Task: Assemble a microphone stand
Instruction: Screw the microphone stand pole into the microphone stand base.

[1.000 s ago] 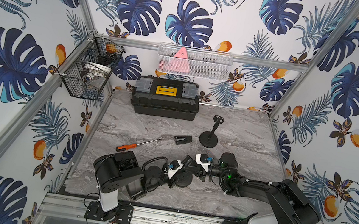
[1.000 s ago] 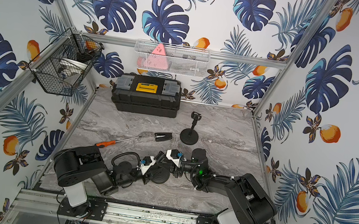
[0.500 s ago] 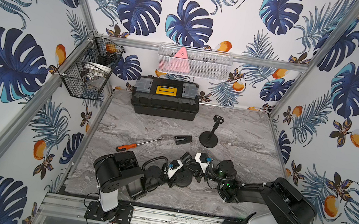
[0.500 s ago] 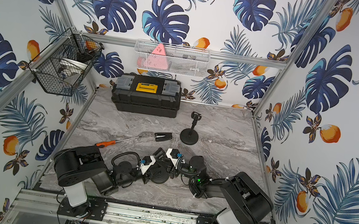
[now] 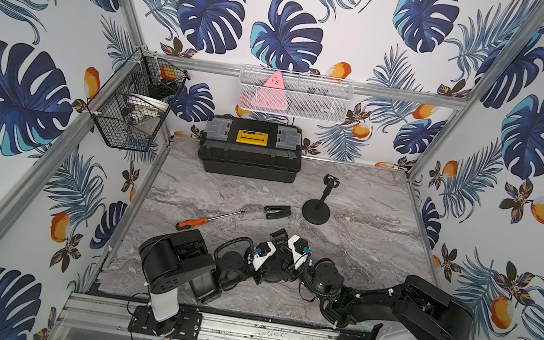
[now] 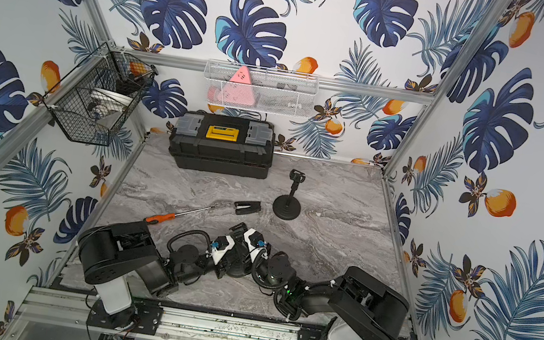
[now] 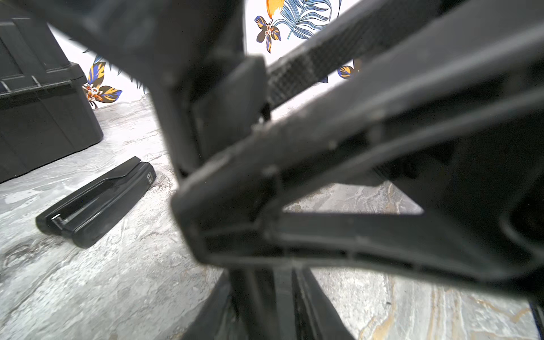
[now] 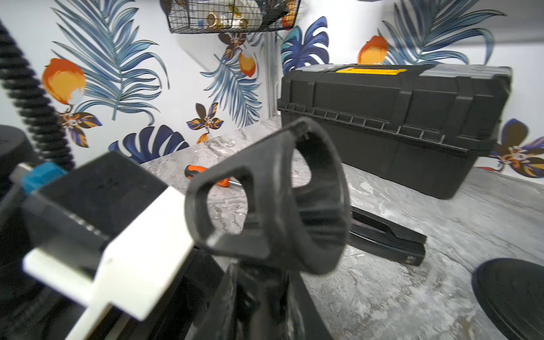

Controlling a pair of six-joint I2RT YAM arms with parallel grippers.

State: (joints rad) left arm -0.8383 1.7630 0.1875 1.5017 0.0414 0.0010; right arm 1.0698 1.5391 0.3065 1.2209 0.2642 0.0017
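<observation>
apparently the right gripper (image 8: pixel 262 294) pinches the mic clip (image 8: pixel 270 232); left gripper (image 7: pixel 265 297) blurred, cannot tell.

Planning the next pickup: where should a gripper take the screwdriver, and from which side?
Probably the orange handle, from straight above, jaws across it: the screwdriver lies flat on the table with clear space around, and its shaft is thin.

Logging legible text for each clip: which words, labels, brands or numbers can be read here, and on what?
No text can be read with certainty.
black stapler-like piece: small white mark on its end, too blurred to read.
toolbox: yellow panel on the lid, any print too small to read.
pink triangle: dark marks, too small to read.
microphone clip: no print visible.
</observation>
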